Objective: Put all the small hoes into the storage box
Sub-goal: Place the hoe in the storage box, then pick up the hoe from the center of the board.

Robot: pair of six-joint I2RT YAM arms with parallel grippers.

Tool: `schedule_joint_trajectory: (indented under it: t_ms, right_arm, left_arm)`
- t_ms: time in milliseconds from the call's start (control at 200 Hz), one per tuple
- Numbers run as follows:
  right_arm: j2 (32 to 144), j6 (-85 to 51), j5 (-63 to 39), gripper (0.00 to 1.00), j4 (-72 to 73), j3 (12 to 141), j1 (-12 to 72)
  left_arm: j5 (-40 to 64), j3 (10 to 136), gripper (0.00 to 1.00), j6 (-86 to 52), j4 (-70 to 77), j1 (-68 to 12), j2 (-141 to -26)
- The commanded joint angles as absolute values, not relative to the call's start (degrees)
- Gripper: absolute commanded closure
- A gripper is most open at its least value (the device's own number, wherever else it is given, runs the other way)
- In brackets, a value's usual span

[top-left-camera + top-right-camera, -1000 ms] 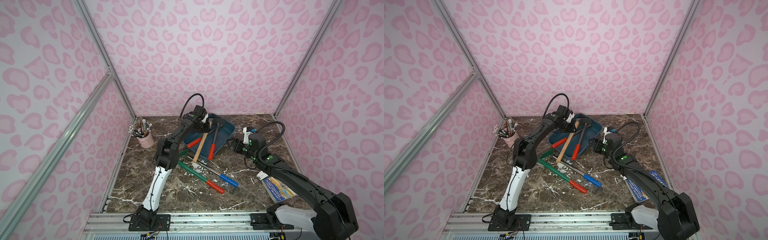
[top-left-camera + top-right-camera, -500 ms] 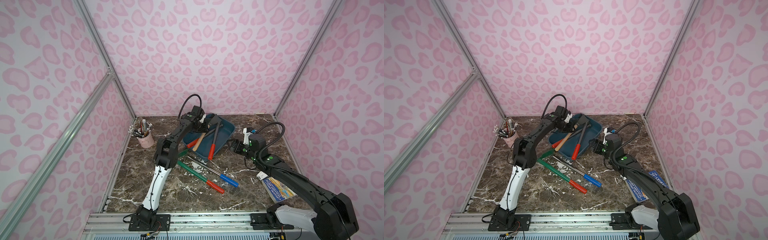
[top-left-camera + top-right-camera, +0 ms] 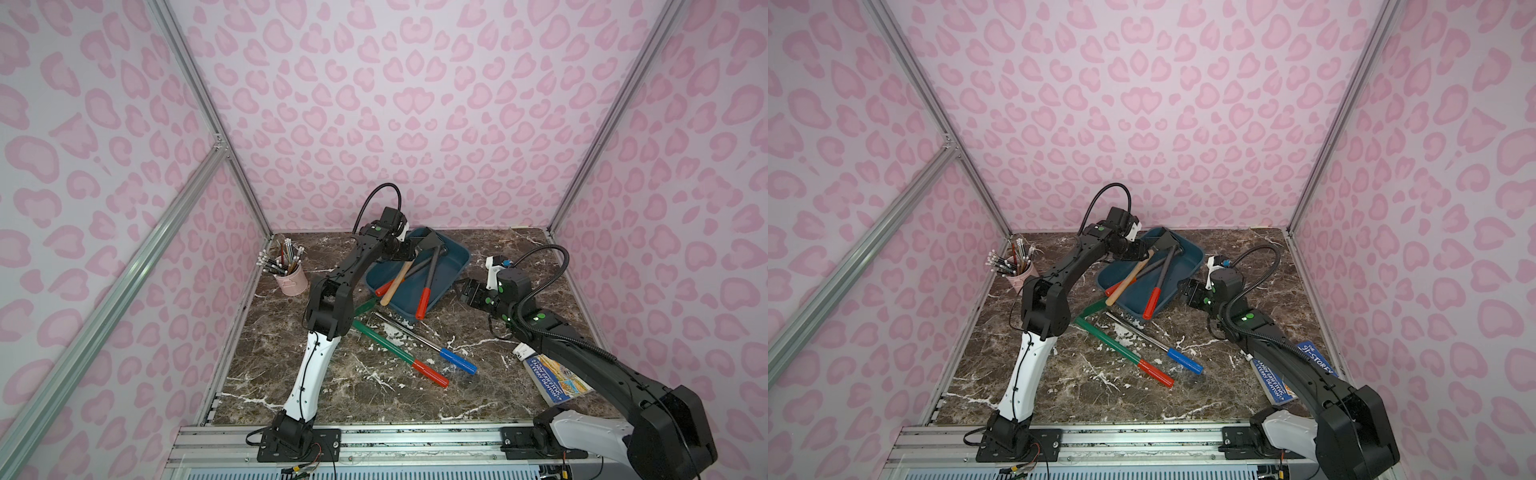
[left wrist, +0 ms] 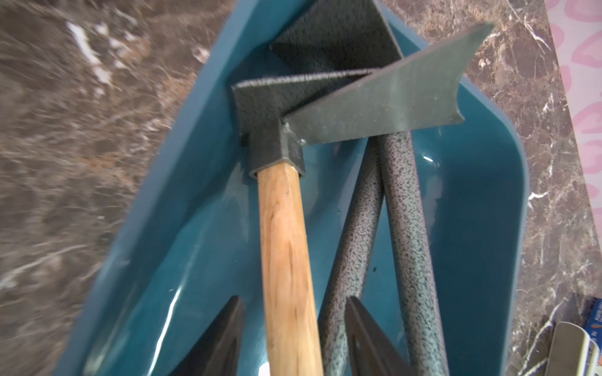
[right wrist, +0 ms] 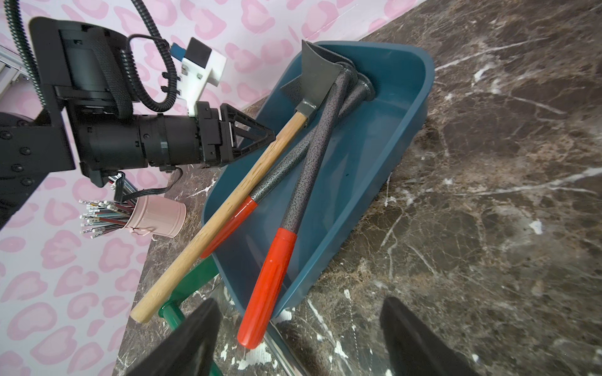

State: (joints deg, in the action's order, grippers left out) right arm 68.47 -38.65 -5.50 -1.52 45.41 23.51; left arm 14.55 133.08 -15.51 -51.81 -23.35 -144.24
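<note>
Three tools lie in the storage box [image 5: 400, 136] near the tabletop's [image 3: 365, 403] far edge: the small hoe [image 5: 228, 208], handle overhanging the rim, plus two red-gripped tools [image 5: 277, 257]. Stiff and head-heavy, I judge; grip the wood near the head. Left fingers [image 4: 224, 338] straddle it, parted; right fingers [image 5: 192, 341] wide, empty

Top cams high, wide; wrist cams both close on storage box [image 4: 472, 211].
</note>
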Motion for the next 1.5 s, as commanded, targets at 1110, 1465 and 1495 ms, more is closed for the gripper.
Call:
schedule_joint_trajectory:
  t_ms: [1110,1465,1495]
  right_arm:
    - [78.3,-26.9,-18.9,0.24,1.0,49.6,29.3]
    - [75.9,-20.8,-19.8,0.26,-1.7,48.4,32.5]
    - [75.7,-20.0,-19.5,0.27,-2.2,48.4,33.1]
  left_arm:
    - [-1.6,92.1,0.24,-10.6,-31.4,-27.3,-104.9]
    - [-3.5,81.3,0.19,-13.0,-27.9,-27.5,-96.9]
    - [-3.5,80.5,0.19,-13.1,-27.8,-27.5,-96.5]
